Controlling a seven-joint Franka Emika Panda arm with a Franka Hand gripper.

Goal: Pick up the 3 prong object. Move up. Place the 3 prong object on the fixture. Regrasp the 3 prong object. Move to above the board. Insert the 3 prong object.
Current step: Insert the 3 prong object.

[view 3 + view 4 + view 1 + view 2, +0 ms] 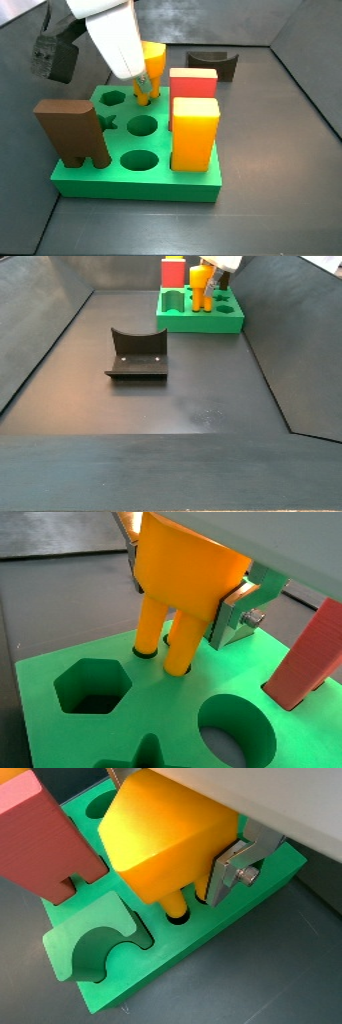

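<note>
The gripper [201, 607] sat over the board [80, 727], clamped on the 2 prong object [187, 572]. Prongs hung just below the fingers, tips entering small round holes. Best approach, imo: keep it upright, press straight down w/o twisting, release only once seated. Object was glossy orange-yellow, blocky w/ short round prongs. The fixture [136, 353] stood well apart from the gripper.

Wide bare dark desk [201, 406] around the dark notched fixture [136, 356], big green holed board [134, 160] crowded, gripper [139, 78] over its back corner holding the orange-yellow pronged block [181, 587], tall red block [193, 85], tall orange-yellow block [195, 135], brown two-legged block [74, 130] hemming it.
</note>
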